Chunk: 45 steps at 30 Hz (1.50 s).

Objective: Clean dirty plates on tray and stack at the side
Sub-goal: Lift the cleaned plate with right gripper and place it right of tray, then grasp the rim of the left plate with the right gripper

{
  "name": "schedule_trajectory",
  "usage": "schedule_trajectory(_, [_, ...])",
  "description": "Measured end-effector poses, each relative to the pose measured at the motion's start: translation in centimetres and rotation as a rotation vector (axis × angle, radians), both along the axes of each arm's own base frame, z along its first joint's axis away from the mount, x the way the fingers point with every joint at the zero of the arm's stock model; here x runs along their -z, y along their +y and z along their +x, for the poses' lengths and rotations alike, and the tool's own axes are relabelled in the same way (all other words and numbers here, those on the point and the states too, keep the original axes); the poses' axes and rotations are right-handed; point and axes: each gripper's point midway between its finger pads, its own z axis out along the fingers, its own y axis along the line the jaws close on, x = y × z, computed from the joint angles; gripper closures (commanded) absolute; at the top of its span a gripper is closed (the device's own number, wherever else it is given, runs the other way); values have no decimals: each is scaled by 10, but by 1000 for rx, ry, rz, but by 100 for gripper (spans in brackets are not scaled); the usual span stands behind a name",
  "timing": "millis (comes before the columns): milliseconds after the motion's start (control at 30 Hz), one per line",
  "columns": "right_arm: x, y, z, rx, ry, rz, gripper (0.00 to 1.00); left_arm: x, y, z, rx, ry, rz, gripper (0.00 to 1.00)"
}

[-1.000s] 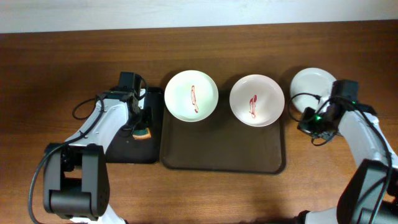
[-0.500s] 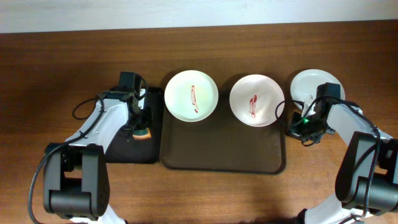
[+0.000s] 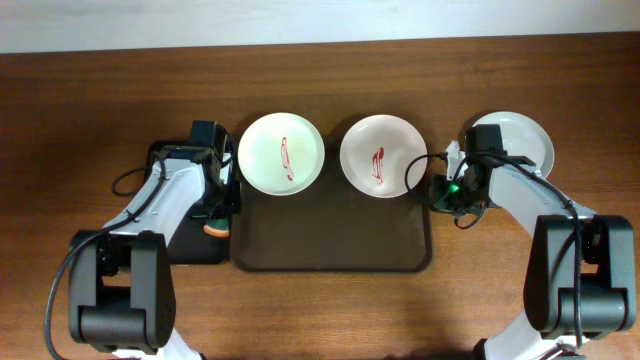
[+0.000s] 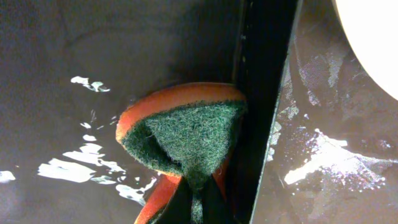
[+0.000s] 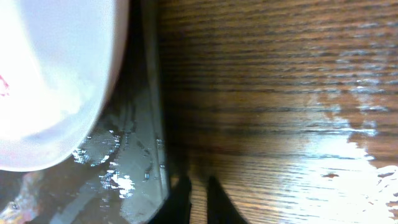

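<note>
At the right edge of the tray (image 3: pixel 330 240), the right hand (image 5: pixel 196 194) sits low with its jaws a crack apart. Nothing shows between them, and I cannot tell whether a finger touches the rim. The nearer dirty plate (image 3: pixel 380 157) lies just left of it, across the rim, on the tray's far side. The other dirty plate (image 3: pixel 281 152) is further left, closer to the left hand (image 4: pixel 196 208), which is pinched tight on the sponge (image 4: pixel 186 134) over the black tray (image 3: pixel 195 250). A clean plate (image 3: pixel 525 140) rests on the surface (image 3: pixel 100 100) at far right. The wrist views crop the plates to slivers.
</note>
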Motion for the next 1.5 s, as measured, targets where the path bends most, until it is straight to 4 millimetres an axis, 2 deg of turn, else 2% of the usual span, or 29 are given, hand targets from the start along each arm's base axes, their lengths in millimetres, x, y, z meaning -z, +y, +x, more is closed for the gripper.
schedule_trajectory(167, [-13, -7, -4, 8, 58, -35, 84, 0, 0, 1, 0, -3, 0, 100])
schedule_trajectory(267, [-50, -13, 16, 6, 34, -69, 83, 0, 0, 3, 0, -13, -1, 100])
schedule_trajectory(367, [-82, -4, 34, -24, -22, -50, 76, 0, -1, 5, 0, -21, -2, 100])
schedule_trajectory(467, [-103, 35, 45, -118, -88, 36, 72, -1, -1, 8, 0, -33, -3, 100])
schedule_trajectory(567, [-111, 92, 44, -251, -141, 109, 62, -1, -1, 10, 0, -42, -5, 100])
schedule_trajectory(700, [-120, 152, 46, -374, -239, 128, 55, -1, -1, 10, 0, -42, -4, 100])
schedule_trajectory(833, [-126, 193, 50, -381, -317, 103, 47, -1, -1, 10, 0, -42, -5, 100])
schedule_trajectory(900, [-123, 206, 58, -344, -354, 79, 39, -1, -1, 11, 0, -44, -4, 100])
schedule_trajectory(1000, [-108, 221, 74, -309, -392, 61, 38, -1, -1, 11, 0, -45, -5, 100])
schedule_trajectory(1067, [-90, 223, 79, -295, -376, 45, 38, -1, -1, 11, 0, -44, -5, 100])
schedule_trajectory(1133, [-59, 222, 81, -268, -325, 23, 39, -1, -1, 11, 0, -44, -5, 100])
schedule_trajectory(1200, [-34, 222, 84, -252, -292, 10, 46, -1, -1, 11, 0, -44, -5, 100])
schedule_trajectory(1233, [-29, 222, 84, -245, -284, 11, 49, -1, -1, 11, 0, -45, -5, 100])
schedule_trajectory(1333, [-23, 223, 85, -229, -274, 15, 72, -1, -1, 11, 0, -45, -5, 100])
schedule_trajectory(1400, [-23, 223, 84, -219, -265, 17, 83, -1, -1, 11, 0, -45, -5, 100])
schedule_trajectory(1500, [-19, 220, 76, -219, -230, 14, 91, -1, -1, 11, 0, -45, -5, 100])
